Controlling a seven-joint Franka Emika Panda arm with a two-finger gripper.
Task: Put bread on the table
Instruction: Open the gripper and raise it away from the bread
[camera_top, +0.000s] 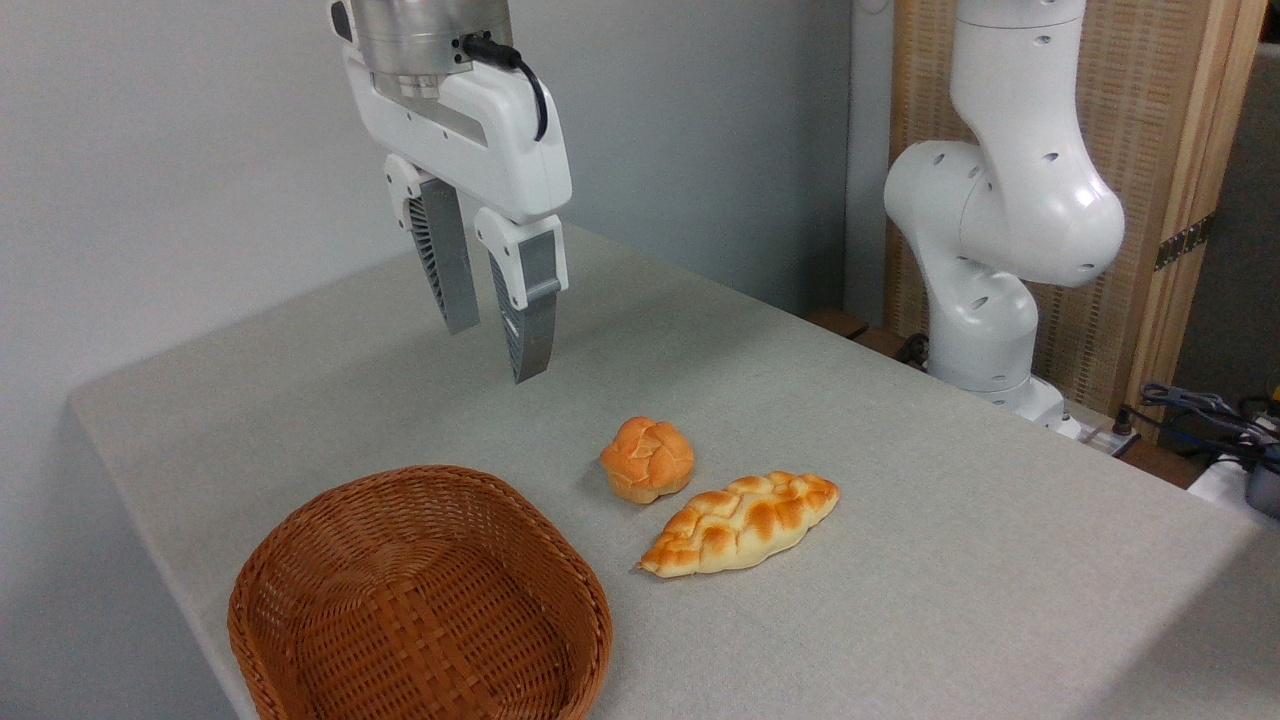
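Observation:
The bread (741, 524), a long braided golden-orange loaf, lies flat on the grey speckled table (900, 450) near its middle, pointing from lower left to upper right. My gripper (495, 352) hangs well above the table, up and to the left of the loaf, with its fingers apart and nothing between them. It touches neither loaf nor table.
A small round knotted bun (647, 459) rests just behind the loaf's lower left end. A brown wicker basket (420, 600) with nothing in it stands at the front left corner. The arm's white base (990, 200) rises at the back right, beside cables.

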